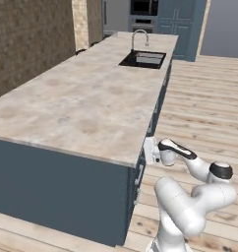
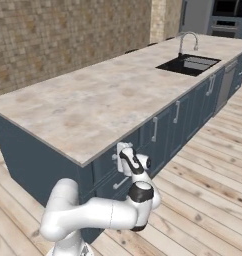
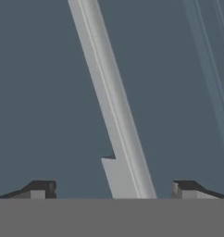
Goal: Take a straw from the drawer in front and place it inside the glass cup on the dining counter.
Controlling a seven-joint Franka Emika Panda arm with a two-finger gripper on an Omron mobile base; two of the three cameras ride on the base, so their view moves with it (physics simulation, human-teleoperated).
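Metal handle (image 3: 115,115) on the closed drawer (image 3: 44,92) lies between the gripper's (image 3: 111,189) spread jaws, untouched. It looks stiff and smooth; gripping mid-bar seems best. Any straw is hidden inside.

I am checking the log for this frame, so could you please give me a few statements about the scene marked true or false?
1. The gripper is open, its fingertips either side of a grey drawer handle. True.
2. The drawer is pulled fully out. False: its front sits flush with the cabinets.
3. A sink with a faucet is set in the far end of the counter. True.
4. The gripper holds a straw. False: nothing is between its fingertips but the handle.
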